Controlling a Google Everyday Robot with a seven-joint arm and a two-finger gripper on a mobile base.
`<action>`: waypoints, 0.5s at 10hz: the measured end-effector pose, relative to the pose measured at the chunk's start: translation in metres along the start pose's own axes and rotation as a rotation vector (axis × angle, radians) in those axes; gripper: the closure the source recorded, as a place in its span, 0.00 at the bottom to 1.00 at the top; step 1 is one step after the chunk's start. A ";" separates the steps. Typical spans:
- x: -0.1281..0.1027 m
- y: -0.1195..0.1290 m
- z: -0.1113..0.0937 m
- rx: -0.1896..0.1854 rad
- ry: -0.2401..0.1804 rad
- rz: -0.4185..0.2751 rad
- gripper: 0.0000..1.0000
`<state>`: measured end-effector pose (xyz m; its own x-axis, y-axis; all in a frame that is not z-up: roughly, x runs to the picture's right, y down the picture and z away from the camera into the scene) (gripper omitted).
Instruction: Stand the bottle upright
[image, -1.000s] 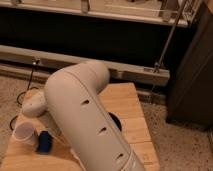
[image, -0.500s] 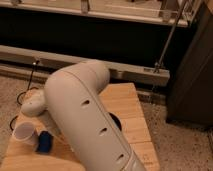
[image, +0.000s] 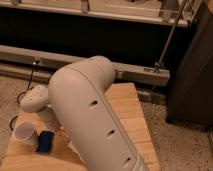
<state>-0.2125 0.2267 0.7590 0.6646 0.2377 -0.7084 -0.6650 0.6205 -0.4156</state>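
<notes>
- Bottle mostly out of sight: only a small orange bit, most likely part of it, shows, and the big arm covers the rest, so whether it is lying or upright cannot be told.
- Gripper also hidden, somewhere below the arm's far end over the left part of the table; its fingers are a little apart, most likely closed on something, and what they hold cannot be told for sure.
- The arm (image: 95, 115), pale and smooth with small dark slots along its side, rises from the bottom edge to a rounded elbow, then bends down to the left.
- A rounded wrist joint (image: 34, 99) sits at the left end of the arm, above the table's left side.
- A small orange bit (image: 62, 129) peeks out just beside the arm's lower link.
- A blue object (image: 45, 141) lies on the table near the front left, touching or almost touching a white paper cup (image: 24, 134) that stands upright to its left.
- The table (image: 127, 115) is of light wooden planks.
- Speckled floor (image: 175, 145) lies to the right of the table, and a dark cabinet (image: 192, 75) stands beyond it.
- A grey metal beam (image: 135, 72) runs across behind the table.
</notes>
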 end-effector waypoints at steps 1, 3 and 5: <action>-0.002 -0.002 -0.006 -0.001 -0.020 0.001 0.82; -0.009 -0.003 -0.028 0.000 -0.084 -0.004 0.82; -0.011 -0.004 -0.047 0.009 -0.146 -0.001 0.82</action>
<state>-0.2328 0.1862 0.7416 0.7082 0.3429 -0.6171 -0.6616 0.6274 -0.4106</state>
